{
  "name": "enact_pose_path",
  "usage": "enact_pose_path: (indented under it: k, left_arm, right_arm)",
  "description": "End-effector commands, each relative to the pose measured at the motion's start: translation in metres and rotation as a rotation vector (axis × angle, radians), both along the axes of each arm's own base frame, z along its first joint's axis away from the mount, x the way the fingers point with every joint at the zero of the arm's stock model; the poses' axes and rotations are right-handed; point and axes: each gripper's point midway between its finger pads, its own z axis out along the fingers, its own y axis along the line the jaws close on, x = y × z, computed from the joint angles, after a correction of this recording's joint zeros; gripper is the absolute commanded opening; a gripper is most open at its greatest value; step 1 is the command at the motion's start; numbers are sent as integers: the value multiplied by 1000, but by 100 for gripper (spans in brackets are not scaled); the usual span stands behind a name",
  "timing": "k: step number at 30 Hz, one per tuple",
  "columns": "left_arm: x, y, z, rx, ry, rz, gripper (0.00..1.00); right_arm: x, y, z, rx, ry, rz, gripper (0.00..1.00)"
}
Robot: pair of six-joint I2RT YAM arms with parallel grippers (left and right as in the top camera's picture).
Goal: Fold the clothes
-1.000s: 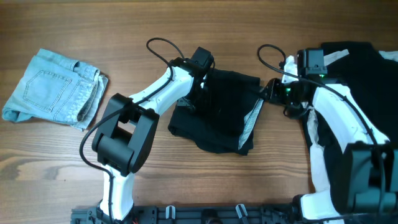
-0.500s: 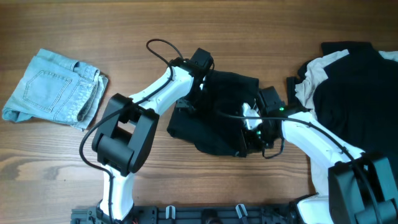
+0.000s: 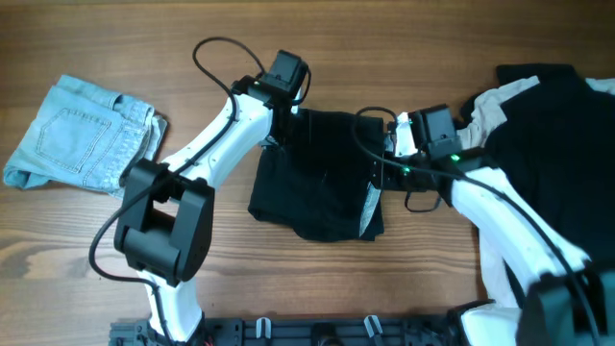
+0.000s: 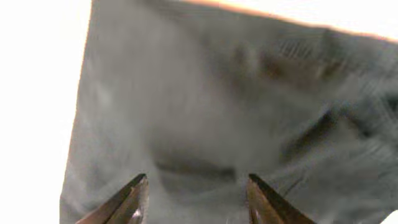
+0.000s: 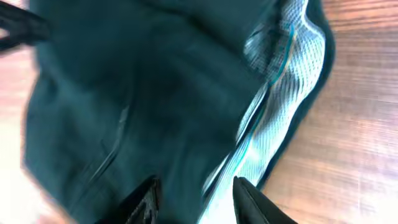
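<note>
The black shorts (image 3: pixel 312 183) lie roughly folded at the table's middle, with a strip of white mesh lining (image 3: pixel 371 204) showing along their right edge. My left gripper (image 3: pixel 288 113) is over their upper left corner; in the left wrist view (image 4: pixel 198 188) it is open with black cloth (image 4: pixel 205 106) just below the tips. My right gripper (image 3: pixel 382 169) is at the shorts' right edge; in the right wrist view (image 5: pixel 194 190) it is open over the dark cloth (image 5: pixel 124 93) and the mesh lining (image 5: pixel 277 106). Neither holds anything.
Folded pale-blue denim shorts (image 3: pixel 82 144) lie at the far left. A pile of black-and-white garments (image 3: pixel 543 125) fills the right side, partly under my right arm. Bare wood lies between the denim and the black shorts.
My right gripper left the shorts' upper right edge, swept to their lower right, then moved up to their right edge. My left gripper shifted up and left, and the black shorts slid a little left.
</note>
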Motion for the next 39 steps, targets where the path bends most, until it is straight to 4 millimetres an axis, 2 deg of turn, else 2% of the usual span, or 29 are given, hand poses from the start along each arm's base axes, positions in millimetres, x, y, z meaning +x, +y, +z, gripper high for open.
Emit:
enact_pose_path:
  k: [1,2,3,4,6,8,10,13,16,19,20,21,22,23,24,26,27,28,29,30,31,33,34,35,36,37,39]
  left_arm:
    - [17,3,11,15,-88,-3,50]
    - [17,3,11,16,-87,-2,51]
    - [17,3,11,17,-87,-5,51]
    - [17,3,11,21,-92,-24,52]
    - [17,5,9,35,-98,-45,55]
    - [17,5,8,37,-96,-48,58]
    - [26,8,8,62,-138,-36,55]
    - [39,3,-2,41,-198,-30,45]
    - [36,4,-22,52,-171,-32,45]
    - [34,7,-35,66,-145,-31,45]
    - [35,8,-36,67,-144,-27,47]
    - [36,10,-35,67,-146,-27,53]
    - [36,13,-33,70,-142,-23,69]
    - [34,19,-25,79,-135,-29,73]
    - [34,24,-16,75,-132,-19,74]
    - [26,24,12,-11,-116,-22,76]
    - [19,25,18,-36,-89,-23,76]
    - [5,25,22,-70,-34,-28,71]
    - [-12,23,25,-117,42,-35,61]
    - [-28,17,27,-173,118,-47,52]
    - [-40,11,29,-215,171,-56,42]
    - [-68,-1,25,-239,269,-86,9]
    - [-79,-4,18,-227,300,-91,4]
    - [-90,-6,11,-216,340,-67,4]
    - [-100,-1,-1,-164,371,-18,4]
    - [-109,15,-22,-53,387,72,4]
    - [-125,22,-51,-18,405,138,4]
  right_arm:
    - [5,0,-37,-16,85,-13,46]
    - [7,7,-41,10,80,22,41]
    - [10,11,-37,23,43,69,29]
    - [15,12,-30,26,3,93,4]
    - [19,10,-11,19,-49,107,4]
    - [17,-13,6,-70,-59,24,4]
    - [13,-45,16,-196,-65,-112,4]
    - [5,-50,2,-225,3,-134,4]
    - [-6,-79,-26,-374,116,-278,5]
    - [-11,-85,-53,-413,200,-342,9]
    - [-13,-85,-61,-416,230,-357,20]
    - [-15,-83,-64,-406,242,-348,35]
    - [-17,-77,-63,-378,251,-290,54]
    - [-17,-74,-55,-355,246,-227,60]
    - [-17,-76,-45,-352,247,-222,61]
    - [-12,-76,-7,-324,200,-208,61]
    - [-10,-68,10,-280,153,-161,62]
    - [-7,-53,32,-198,77,-79,61]
    - [-7,-41,51,-128,12,-20,59]
    - [-7,-38,64,-104,-29,-16,56]
    - [-7,-38,72,-98,-58,-19,51]
    - [-7,-39,74,-96,-66,-30,48]
    - [-6,-39,73,-100,-64,-35,48]
    - [-5,-41,72,-104,-58,-59,48]
    - [-4,-44,70,-114,-52,-87,47]
    - [-3,-45,70,-119,-52,-92,47]
    - [-3,-45,70,-118,-56,-93,47]
